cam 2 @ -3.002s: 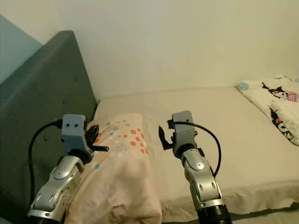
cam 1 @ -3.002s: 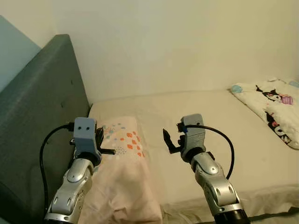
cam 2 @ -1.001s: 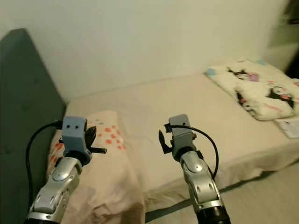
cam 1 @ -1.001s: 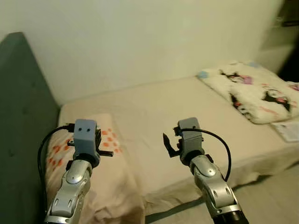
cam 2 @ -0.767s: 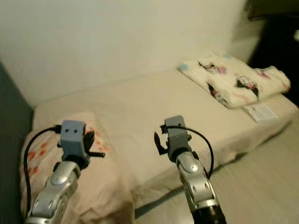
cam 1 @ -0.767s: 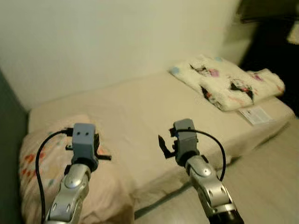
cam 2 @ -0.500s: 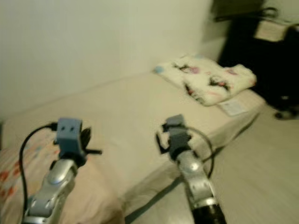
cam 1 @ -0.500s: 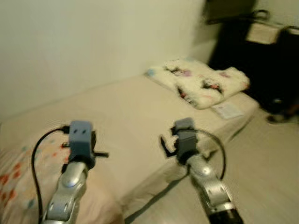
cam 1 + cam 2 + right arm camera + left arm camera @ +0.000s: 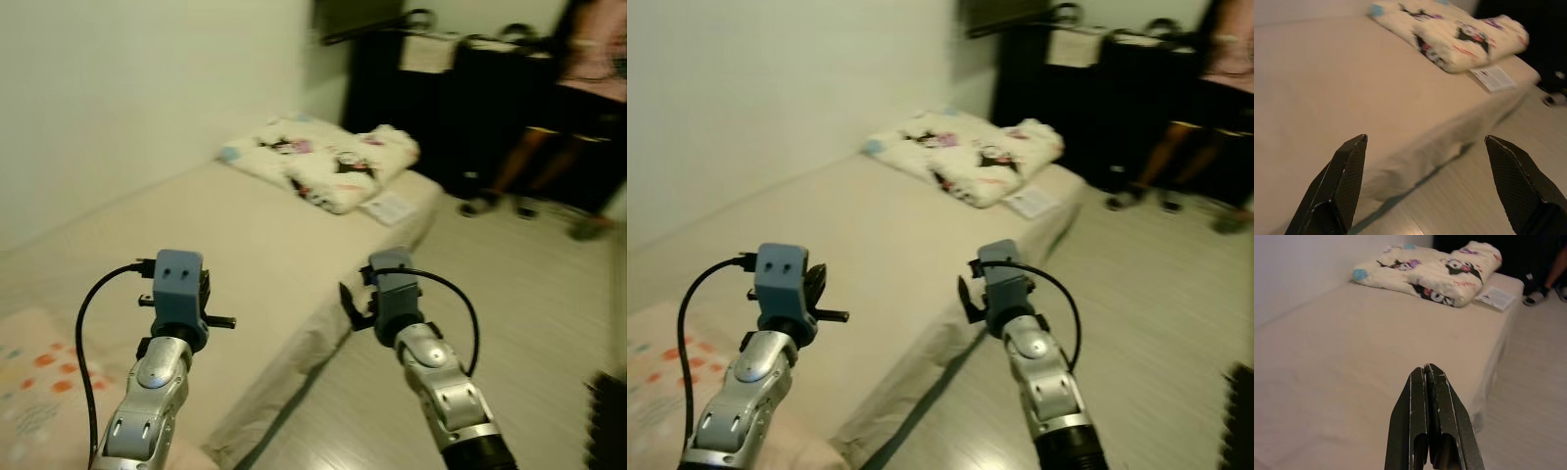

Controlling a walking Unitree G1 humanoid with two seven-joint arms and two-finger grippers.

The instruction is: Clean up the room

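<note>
Folded blanket (image 9: 323, 162) at bed (image 9: 147, 245) far end looks soft, light, best pinched at a fold; left end effector (image 9: 1431, 431) clenched empty, right end effector (image 9: 1430, 186) spread empty.

Pale wall (image 9: 118, 88); perhaps wooden floor (image 9: 529, 323)

bed (image 9: 196, 245) beige sheet | folded cartoon blanket (image 9: 323, 162) at far end | paper (image 9: 387, 208) beside it

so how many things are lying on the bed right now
3: a folded cartoon-print blanket at the far end, a paper leaflet beside it near the corner, and a spotted pillow at the near end. Others may lie outside the picture.
</note>
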